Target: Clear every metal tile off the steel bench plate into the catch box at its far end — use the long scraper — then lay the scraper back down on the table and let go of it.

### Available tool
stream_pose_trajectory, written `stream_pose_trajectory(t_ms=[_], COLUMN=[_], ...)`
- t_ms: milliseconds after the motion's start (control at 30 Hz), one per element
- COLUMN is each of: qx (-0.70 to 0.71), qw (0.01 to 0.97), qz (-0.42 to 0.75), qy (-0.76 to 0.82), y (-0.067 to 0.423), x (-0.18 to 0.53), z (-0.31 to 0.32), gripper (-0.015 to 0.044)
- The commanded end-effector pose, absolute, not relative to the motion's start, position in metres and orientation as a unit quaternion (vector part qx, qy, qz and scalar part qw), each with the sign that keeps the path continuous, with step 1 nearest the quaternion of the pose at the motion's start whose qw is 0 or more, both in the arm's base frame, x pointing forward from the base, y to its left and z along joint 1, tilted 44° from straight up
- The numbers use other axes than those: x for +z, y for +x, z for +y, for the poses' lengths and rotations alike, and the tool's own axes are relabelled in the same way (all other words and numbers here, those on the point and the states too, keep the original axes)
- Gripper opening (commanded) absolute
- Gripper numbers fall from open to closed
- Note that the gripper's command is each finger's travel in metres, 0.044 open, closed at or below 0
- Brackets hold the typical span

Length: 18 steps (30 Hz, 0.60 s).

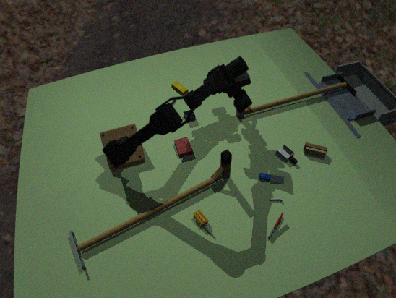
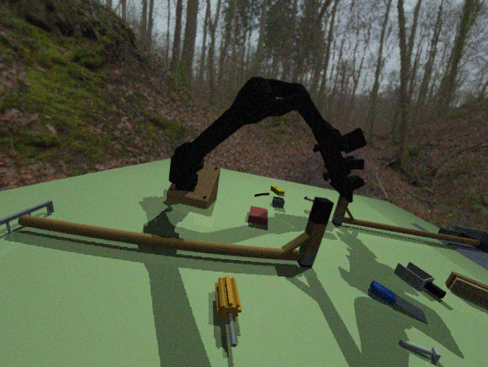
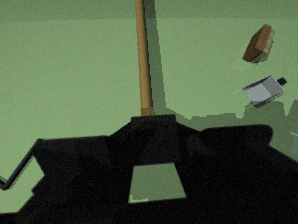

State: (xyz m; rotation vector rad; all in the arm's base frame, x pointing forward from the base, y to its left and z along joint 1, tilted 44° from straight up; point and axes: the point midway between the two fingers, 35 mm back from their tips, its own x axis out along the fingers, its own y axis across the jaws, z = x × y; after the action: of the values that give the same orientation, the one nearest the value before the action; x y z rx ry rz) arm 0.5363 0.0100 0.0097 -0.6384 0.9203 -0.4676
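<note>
Currently the tool (image 2: 340,213) is clamped on the near handle end of the long scraper (image 1: 294,97), whose shaft runs straight ahead from it across the surface (image 1: 108,94) to the blade at the bench plate (image 1: 341,105) before the catch box (image 1: 376,88)

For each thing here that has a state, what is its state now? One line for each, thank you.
gripper: shut on the long scraper's handle
long scraper: held, blade end at the bench plate
second scraper: lying free on the table
bench plate: no tiles visible on it
catch box: contents cannot be made out
</note>
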Motion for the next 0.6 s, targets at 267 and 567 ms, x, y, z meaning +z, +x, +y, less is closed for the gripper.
stream_pose_trajectory(t_ms=[267,567], qx=[-0.217,-0.217], qw=[0.824,0.824], qz=[0.429,0.429], qy=[-0.300,-0.299], y=[0.526,0.518], x=[0.013,0.013], z=[0.019,0.022], gripper=[0.0000,0.0000])
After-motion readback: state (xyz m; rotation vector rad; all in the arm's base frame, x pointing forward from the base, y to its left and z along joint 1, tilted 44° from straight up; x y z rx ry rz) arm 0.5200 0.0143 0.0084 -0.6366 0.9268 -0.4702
